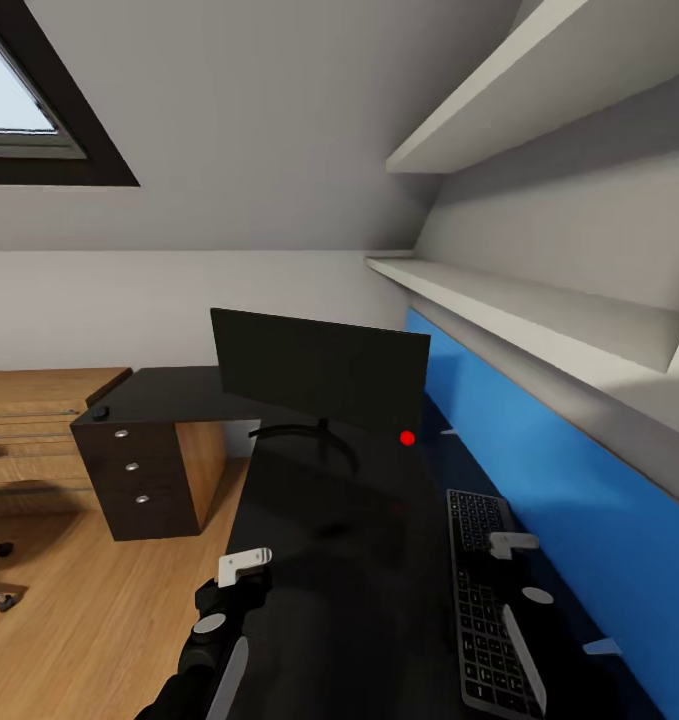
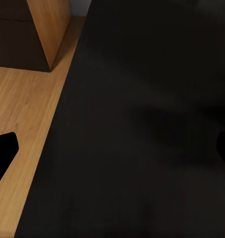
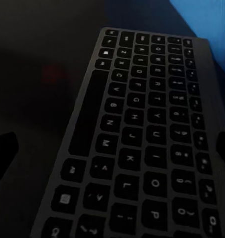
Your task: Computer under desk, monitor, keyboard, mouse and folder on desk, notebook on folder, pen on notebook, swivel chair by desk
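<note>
The right tool (image 1: 514,570) hangs released above the keyboard (image 1: 487,600), which lies near the monitor (image 1: 319,372); grip its long edge squarely, I think

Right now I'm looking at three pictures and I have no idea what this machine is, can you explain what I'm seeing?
This is a simulated two-armed robot on wheels. The big picture comes from its head camera, looking down at a dark desk. On it stand a monitor and a keyboard.

The other two come from cameras near each claw. The left claw hangs over the desk's edge, with wood floor beside it. The right claw hovers over the keyboard, seen close up. Both look open, holding nothing.
</note>
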Robot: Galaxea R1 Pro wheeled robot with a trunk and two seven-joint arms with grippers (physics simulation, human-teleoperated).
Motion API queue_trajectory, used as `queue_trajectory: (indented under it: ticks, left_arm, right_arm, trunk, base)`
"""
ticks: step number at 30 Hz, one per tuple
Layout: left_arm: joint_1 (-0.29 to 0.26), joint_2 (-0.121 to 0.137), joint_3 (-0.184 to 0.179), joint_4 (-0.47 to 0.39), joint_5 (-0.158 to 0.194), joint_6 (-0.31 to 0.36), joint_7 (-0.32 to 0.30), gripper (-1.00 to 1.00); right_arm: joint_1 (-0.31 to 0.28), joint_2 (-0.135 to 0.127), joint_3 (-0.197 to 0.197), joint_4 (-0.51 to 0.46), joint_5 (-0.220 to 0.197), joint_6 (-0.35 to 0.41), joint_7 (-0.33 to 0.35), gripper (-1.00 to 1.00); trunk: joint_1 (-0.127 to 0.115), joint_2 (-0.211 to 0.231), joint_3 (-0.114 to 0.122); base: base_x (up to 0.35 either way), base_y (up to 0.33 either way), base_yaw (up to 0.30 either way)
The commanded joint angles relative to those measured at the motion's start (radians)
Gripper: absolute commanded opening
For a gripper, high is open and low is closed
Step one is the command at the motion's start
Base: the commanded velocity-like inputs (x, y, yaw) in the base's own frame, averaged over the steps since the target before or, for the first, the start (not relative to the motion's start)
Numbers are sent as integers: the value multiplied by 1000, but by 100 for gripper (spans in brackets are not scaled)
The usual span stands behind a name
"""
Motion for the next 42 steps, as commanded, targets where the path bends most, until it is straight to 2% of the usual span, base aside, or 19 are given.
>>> queue_trajectory:
  ticks: [1, 7, 16, 26, 42]
  left_arm:
    - [-1, 0, -2, -1, 10, 3, 9, 100]
    - [-1, 0, -2, 0, 10, 3, 8, 100]
    - [-1, 0, -2, 0, 10, 3, 8, 100]
    - [-1, 0, -2, 2, 10, 3, 8, 100]
    - [-1, 0, -2, 6, 10, 3, 7, 100]
  right_arm:
    - [-2, -1, -2, 0, 9, 5, 2, 100]
    - [-5, -4, -8, 5, 8, 1, 2, 100]
    - [-15, -7, -50, 10, 9, 0, 2, 100]
    - [-98, -46, -65, 169, 7, -55, 2, 100]
    - [-107, -47, -72, 191, 7, -62, 2, 100]
  trunk:
    - [0, -1, -1]
    - [0, -1, -1]
    - [0, -1, -1]
    - [0, -1, -1]
    - [0, -1, -1]
  base:
    - [0, 0, 0]
    - [0, 0, 0]
    - [0, 0, 0]
    - [0, 0, 0]
    - [38, 0, 0]
